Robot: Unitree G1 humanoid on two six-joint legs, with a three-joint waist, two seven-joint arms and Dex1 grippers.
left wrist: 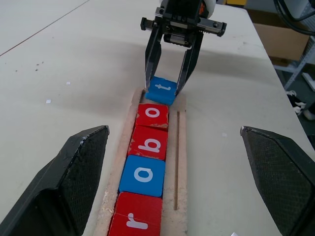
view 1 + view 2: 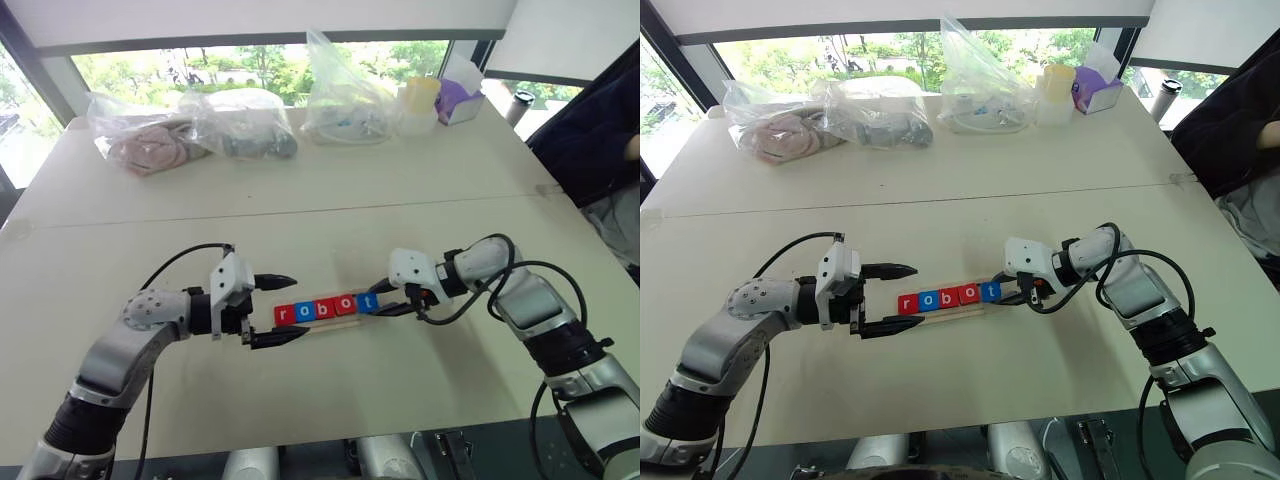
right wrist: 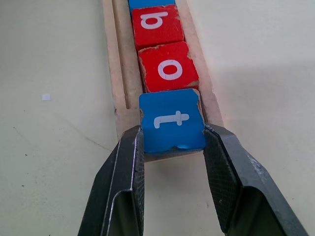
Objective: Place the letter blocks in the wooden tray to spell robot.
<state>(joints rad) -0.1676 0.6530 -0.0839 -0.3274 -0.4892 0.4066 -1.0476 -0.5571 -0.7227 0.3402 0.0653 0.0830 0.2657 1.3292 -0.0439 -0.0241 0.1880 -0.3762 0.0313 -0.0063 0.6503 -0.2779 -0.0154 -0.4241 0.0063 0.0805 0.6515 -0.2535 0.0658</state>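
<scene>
The wooden tray (image 2: pixel 345 322) is taken as reference. Four letter blocks (image 1: pixel 147 147), r, o, b, o, are seated inside it. The blue t block (image 3: pixel 172 120) is clamped by the right gripper (image 3: pixel 172 147) at the tray's right end, tilted. The left gripper (image 2: pixel 277 310) is held spread wide at the tray's left end.

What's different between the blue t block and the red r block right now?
The t block is blue; the r block is red. The t block sits at the tray's end nearest the right gripper, whose fingers are shut on its sides; the r block lies free at the opposite end, by the open left gripper. The t block looks slightly tilted; the r block lies flat. Both are small squares with white letters.
</scene>
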